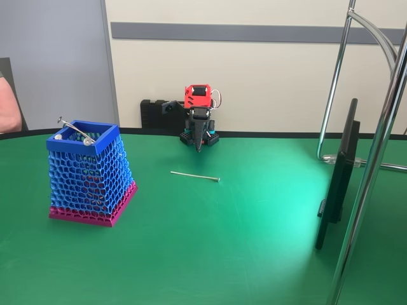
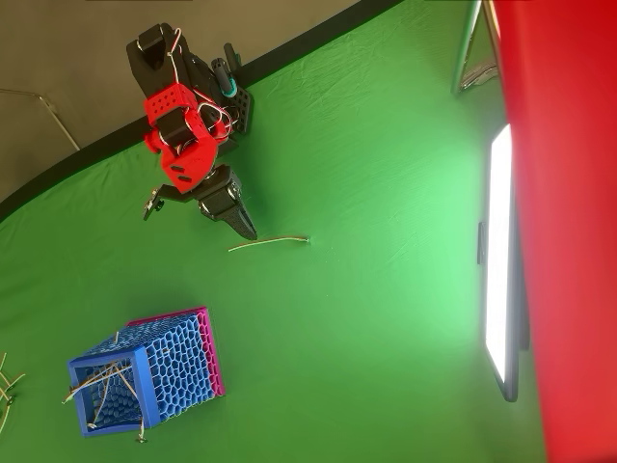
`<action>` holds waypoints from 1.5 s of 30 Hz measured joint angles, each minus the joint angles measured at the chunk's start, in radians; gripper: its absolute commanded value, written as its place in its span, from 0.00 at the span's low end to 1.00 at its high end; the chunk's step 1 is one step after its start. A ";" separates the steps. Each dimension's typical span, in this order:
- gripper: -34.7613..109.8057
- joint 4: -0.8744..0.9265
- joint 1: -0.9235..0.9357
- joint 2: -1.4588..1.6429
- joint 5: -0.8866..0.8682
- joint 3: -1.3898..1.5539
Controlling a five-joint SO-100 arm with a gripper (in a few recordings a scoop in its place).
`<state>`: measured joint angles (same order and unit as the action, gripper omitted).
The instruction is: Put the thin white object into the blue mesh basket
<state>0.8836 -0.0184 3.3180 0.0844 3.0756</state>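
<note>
The thin white object (image 1: pixel 194 176) lies flat on the green table, its tiny knob at the right end; in the overhead view the thin white object (image 2: pixel 270 241) sits just below the fingertips. My gripper (image 1: pixel 199 148) hangs point-down behind it, above the table, fingers pressed together and holding nothing. From overhead, the gripper (image 2: pixel 251 231) points toward the stick's middle. The blue mesh basket (image 1: pixel 71 130) stands upright at the left, with a magenta base band. From overhead the basket (image 2: pixel 137 365) shows several sticks inside. A grey stick with white ball ends (image 1: pixel 76 131) rests across its rim.
A dark monitor (image 1: pixel 337 184) stands edge-on at the right, with chrome stand tubes (image 1: pixel 375 165) around it. A person's arm (image 1: pixel 6 105) shows at the left edge. A few loose sticks (image 2: pixel 6 391) lie left of the basket in the overhead view.
</note>
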 measured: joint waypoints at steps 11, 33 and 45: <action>0.24 0.000 0.000 0.000 0.000 0.000; 0.24 0.000 0.000 0.000 0.000 0.000; 0.24 -0.021 0.000 -0.025 -0.012 0.000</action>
<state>0.8621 -0.0184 3.2935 0.0721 3.0756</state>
